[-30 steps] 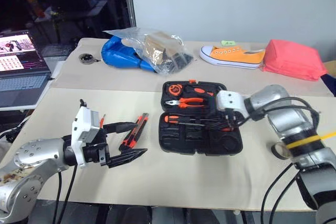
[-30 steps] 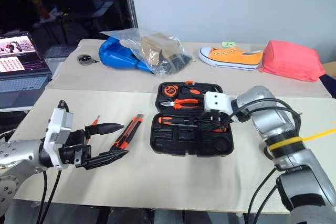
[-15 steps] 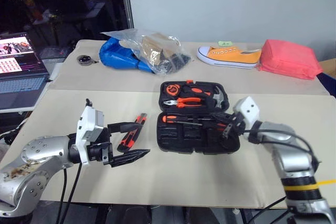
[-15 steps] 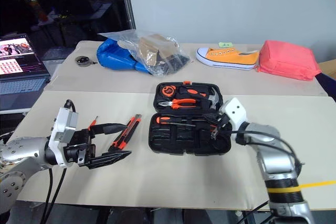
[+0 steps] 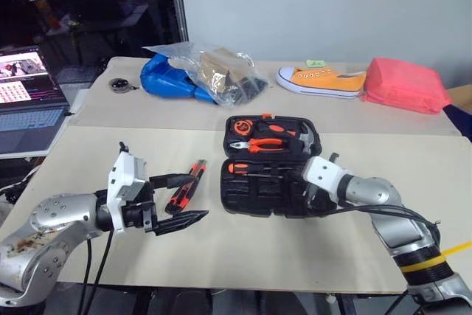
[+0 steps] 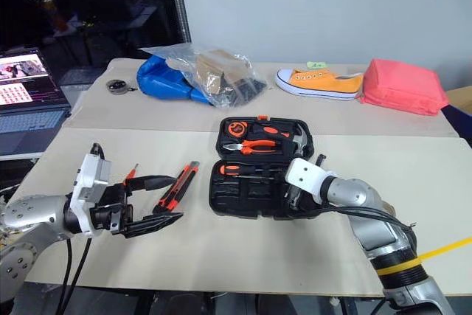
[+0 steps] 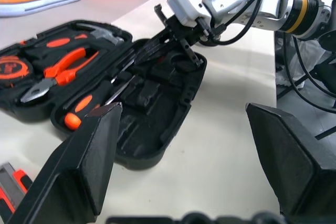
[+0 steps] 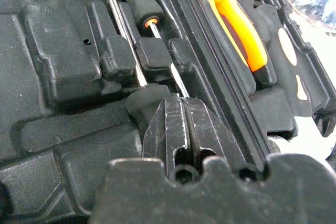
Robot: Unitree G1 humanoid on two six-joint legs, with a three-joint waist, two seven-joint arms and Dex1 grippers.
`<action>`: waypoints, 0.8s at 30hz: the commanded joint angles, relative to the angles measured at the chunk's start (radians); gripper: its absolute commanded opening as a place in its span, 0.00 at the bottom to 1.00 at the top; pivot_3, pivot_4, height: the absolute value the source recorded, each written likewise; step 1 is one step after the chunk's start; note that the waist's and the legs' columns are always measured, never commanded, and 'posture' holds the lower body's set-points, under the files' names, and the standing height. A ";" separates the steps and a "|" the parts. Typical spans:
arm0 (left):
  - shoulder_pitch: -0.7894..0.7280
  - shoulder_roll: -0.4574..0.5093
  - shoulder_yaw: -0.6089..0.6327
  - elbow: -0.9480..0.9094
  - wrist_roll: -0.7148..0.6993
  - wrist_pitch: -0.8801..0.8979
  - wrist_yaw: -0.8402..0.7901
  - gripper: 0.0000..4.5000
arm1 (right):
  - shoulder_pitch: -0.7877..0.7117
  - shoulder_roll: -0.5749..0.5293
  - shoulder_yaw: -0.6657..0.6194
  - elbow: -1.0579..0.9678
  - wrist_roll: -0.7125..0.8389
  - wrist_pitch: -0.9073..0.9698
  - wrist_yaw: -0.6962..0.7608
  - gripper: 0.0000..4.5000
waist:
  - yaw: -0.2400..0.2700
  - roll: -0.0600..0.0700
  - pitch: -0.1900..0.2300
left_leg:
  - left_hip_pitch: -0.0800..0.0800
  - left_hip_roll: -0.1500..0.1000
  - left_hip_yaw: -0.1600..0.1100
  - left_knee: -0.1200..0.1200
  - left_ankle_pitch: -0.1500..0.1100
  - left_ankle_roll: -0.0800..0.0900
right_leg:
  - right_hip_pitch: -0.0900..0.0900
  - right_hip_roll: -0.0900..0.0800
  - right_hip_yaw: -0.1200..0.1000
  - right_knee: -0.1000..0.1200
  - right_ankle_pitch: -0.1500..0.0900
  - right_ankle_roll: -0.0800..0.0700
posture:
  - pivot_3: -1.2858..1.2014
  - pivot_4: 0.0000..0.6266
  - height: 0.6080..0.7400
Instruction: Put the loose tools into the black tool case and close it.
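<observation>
The black tool case (image 5: 254, 195) lies open mid-table. Orange pliers (image 5: 262, 144) and a hammer sit in its far half, and a black-and-orange screwdriver (image 5: 251, 169) rests in the near half. My right gripper (image 5: 308, 188) is shut, its tips (image 8: 182, 111) on a screwdriver's black handle at the case's right end, beside two screwdriver shafts (image 8: 137, 72). My left gripper (image 5: 199, 195) hovers open and empty left of the case, level, pointing at it. A black-and-orange utility knife (image 5: 186, 186) lies on the table just beyond it, and a slim orange tool (image 6: 130, 174) lies further left.
At the back lie a blue bag under clear plastic (image 5: 195, 71), an orange shoe (image 5: 321, 79) and a red pouch (image 5: 405, 85). A laptop (image 5: 29, 105) stands at the far left, off the table. Bare tabletop lies in front of the case.
My right gripper has dropped at the case's right end and closed. The left gripper has stayed put.
</observation>
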 commanded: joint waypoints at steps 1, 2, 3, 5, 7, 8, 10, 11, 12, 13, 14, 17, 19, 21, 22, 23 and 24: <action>0.032 -0.044 0.054 -0.004 0.084 -0.044 0.133 0.90 | -0.012 0.011 -0.159 -0.132 0.235 0.022 0.051 0.01 | 0.001 0.003 0.002 | 0.000 0.000 0.000 0.000 0.000 0.000 | 0.000 0.000 0.001 0.001 0.000 0.000 | 0.52 0.24 1.00; 0.042 -0.060 0.059 0.000 0.110 -0.041 0.179 0.90 | -0.005 -0.007 -0.188 -0.167 0.308 0.052 0.097 0.07 | 0.004 0.004 0.003 | -0.001 0.000 0.000 0.000 0.000 0.000 | -0.001 -0.001 0.000 0.001 0.000 0.000 | 0.52 0.24 1.00; 0.053 -0.070 0.068 0.007 0.125 -0.041 0.203 0.90 | 0.001 -0.018 -0.203 -0.198 0.356 0.078 0.122 0.13 | 0.006 0.005 0.003 | -0.001 -0.001 0.000 0.000 0.000 0.000 | -0.001 -0.002 0.000 0.001 0.000 0.000 | 0.52 0.24 1.00; 0.074 -0.082 0.069 0.020 0.180 -0.019 0.278 0.90 | 0.017 -0.059 -0.242 -0.257 0.469 0.137 0.191 0.23 | 0.008 0.003 0.002 | -0.001 -0.001 0.000 0.000 0.000 0.000 | 0.000 -0.002 0.000 0.000 0.000 0.001 | 0.52 0.24 1.00; 0.070 -0.073 0.089 0.041 0.205 0.093 0.391 0.90 | 0.024 -0.099 -0.259 -0.312 0.542 0.189 0.233 0.41 | 0.009 0.003 0.002 | -0.001 -0.001 -0.001 0.000 0.000 0.000 | 0.001 -0.003 -0.002 -0.001 0.000 0.001 | 0.52 0.24 1.00; 0.054 -0.070 0.101 0.060 0.203 0.126 0.421 0.90 | 0.026 -0.124 -0.272 -0.338 0.586 0.221 0.255 0.48 | 0.009 0.003 0.003 | -0.001 -0.001 -0.001 0.000 0.000 0.000 | 0.001 -0.003 -0.002 -0.001 0.000 0.001 | 0.52 0.24 1.00; 0.032 -0.035 0.120 0.104 0.191 0.194 0.427 0.90 | 0.029 -0.162 -0.278 -0.384 0.643 0.271 0.283 0.64 | 0.009 0.003 0.003 | -0.001 -0.001 -0.002 0.000 0.000 0.000 | 0.000 -0.003 -0.002 0.000 0.000 0.001 | 0.52 0.24 1.00; 0.008 -0.021 0.132 0.135 0.193 0.217 0.437 0.90 | 0.024 -0.179 -0.276 -0.408 0.669 0.296 0.290 0.72 | 0.008 0.003 0.003 | -0.001 -0.001 -0.002 0.000 0.000 0.000 | 0.000 -0.003 -0.002 0.000 0.000 0.001 | 0.52 0.24 1.00; -0.016 -0.008 0.142 0.166 0.187 0.249 0.444 0.90 | 0.020 -0.192 -0.272 -0.427 0.687 0.315 0.294 0.79 | 0.008 0.003 0.003 | -0.001 -0.001 -0.002 0.000 0.000 0.000 | 0.000 -0.003 -0.002 0.001 0.000 0.001 | 0.52 0.24 1.00; -0.044 0.005 0.139 0.202 0.195 0.276 0.457 0.90 | 0.022 -0.207 -0.266 -0.444 0.696 0.325 0.308 0.89 | 0.007 0.003 0.003 | -0.001 -0.001 -0.002 0.000 0.000 0.000 | 0.000 -0.003 -0.002 0.001 0.000 0.001 | 0.52 0.24 1.00; -0.072 0.015 0.122 0.240 0.215 0.306 0.479 0.90 | 0.029 -0.216 -0.264 -0.452 0.700 0.324 0.321 0.95 | 0.007 0.002 0.003 | 0.000 -0.001 -0.002 0.000 0.000 0.000 | 0.000 -0.003 -0.002 0.001 0.000 0.001 | 0.52 0.24 1.00; -0.126 0.028 0.083 0.309 0.250 0.355 0.511 0.90 | 0.057 -0.232 -0.258 -0.468 0.683 0.310 0.340 0.99 | 0.005 0.002 0.003 | 0.000 -0.001 -0.001 0.000 0.000 0.000 | 0.000 -0.003 -0.002 0.000 -0.002 0.003 | 0.52 0.24 1.00; -0.154 0.023 0.059 0.333 0.265 0.397 0.533 0.90 | 0.090 -0.239 -0.262 -0.484 0.664 0.295 0.342 0.99 | 0.007 0.002 0.003 | -0.001 -0.001 -0.001 0.000 0.000 0.000 | 0.000 -0.003 -0.002 0.000 -0.001 0.003 | 0.52 0.24 1.00; -0.171 0.011 0.036 0.335 0.277 0.439 0.558 0.90 | 0.121 -0.244 -0.281 -0.498 0.664 0.289 0.341 0.99 | 0.009 0.002 0.003 | -0.003 -0.001 -0.001 0.000 0.000 0.000 | -0.001 -0.003 -0.002 -0.001 -0.001 0.002 | 0.52 0.24 1.00; -0.174 0.004 0.022 0.344 0.285 0.447 0.564 0.90 | 0.135 -0.241 -0.291 -0.509 0.667 0.290 0.330 0.99 | 0.009 0.002 0.003 | -0.004 -0.002 -0.001 0.000 0.000 0.000 | -0.002 -0.003 -0.002 -0.001 -0.001 0.002 | 0.52 0.24 1.00; -0.173 -0.003 0.007 0.351 0.295 0.451 0.567 0.84 | 0.149 -0.236 -0.294 -0.517 0.658 0.285 0.318 1.00 | 0.007 0.002 0.003 | -0.005 -0.002 -0.001 -0.001 0.000 0.000 | -0.003 -0.004 -0.002 -0.001 -0.001 0.002 | 0.52 0.24 1.00; -0.171 -0.010 -0.005 0.355 0.299 0.458 0.569 0.81 | 0.158 -0.231 -0.294 -0.519 0.647 0.278 0.308 1.00 | 0.008 0.002 0.003 | -0.006 -0.002 -0.001 -0.001 -0.001 -0.001 | -0.003 -0.004 -0.002 -0.002 -0.001 0.003 | 0.52 0.24 1.00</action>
